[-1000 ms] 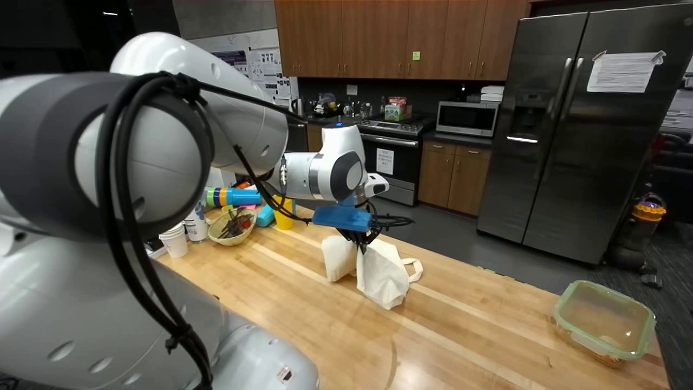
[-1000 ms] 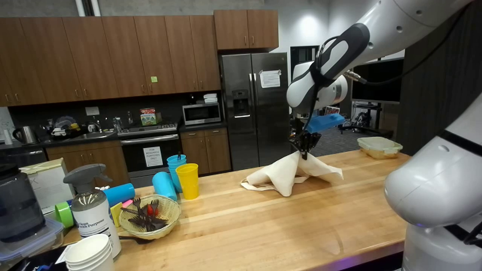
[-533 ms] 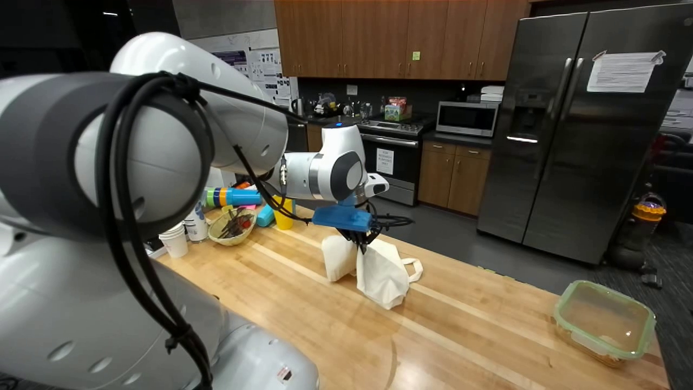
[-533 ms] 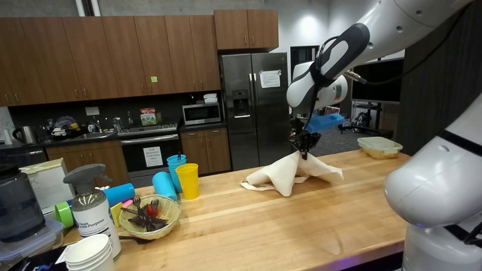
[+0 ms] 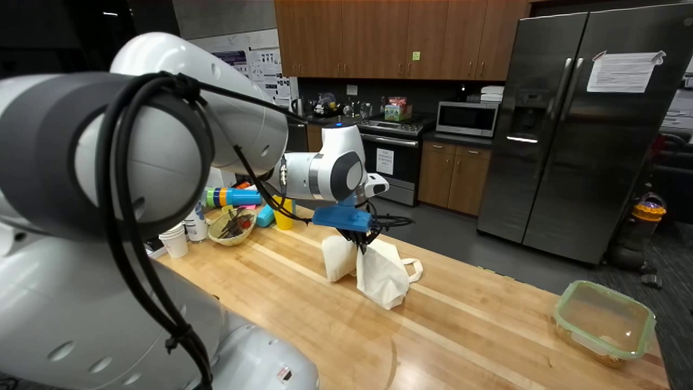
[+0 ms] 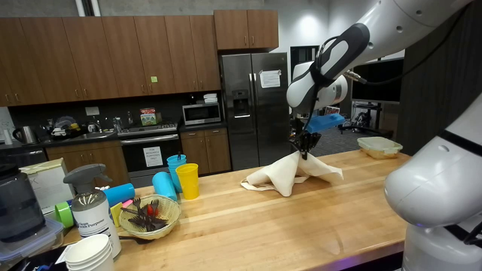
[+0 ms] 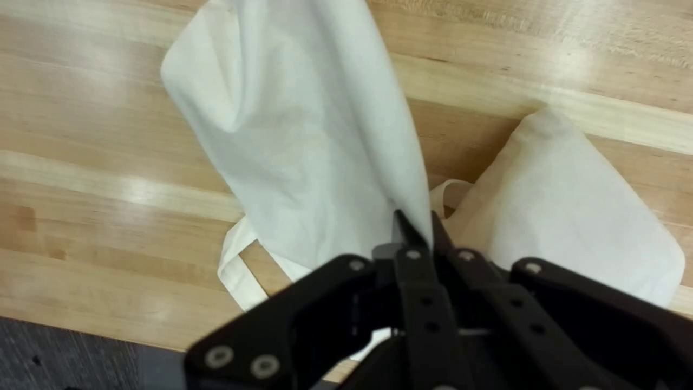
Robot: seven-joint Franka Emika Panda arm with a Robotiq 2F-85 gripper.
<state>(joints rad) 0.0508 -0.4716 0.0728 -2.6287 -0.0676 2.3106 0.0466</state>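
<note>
A cream cloth bag (image 7: 303, 141) hangs in folds from my gripper (image 7: 417, 216), which is shut on a pinch of its fabric in the wrist view. One lobe of the bag spreads to each side of the fingers. The lower parts of the cloth rest on the wooden table (image 5: 476, 346), as both exterior views show. In an exterior view the bag (image 6: 282, 175) peaks like a tent right under the gripper (image 6: 304, 155). A strap loop (image 5: 416, 270) sticks out at one side. The fabric between the pads is mostly hidden.
A glass container with a green-rimmed lid (image 5: 606, 319) stands near the table's end. Toward the opposite end are a basket of dark forks (image 6: 171, 222), a yellow cup (image 6: 187, 180), blue cups (image 6: 164, 186), a spray bottle (image 6: 96, 222) and stacked white cups (image 6: 88, 252).
</note>
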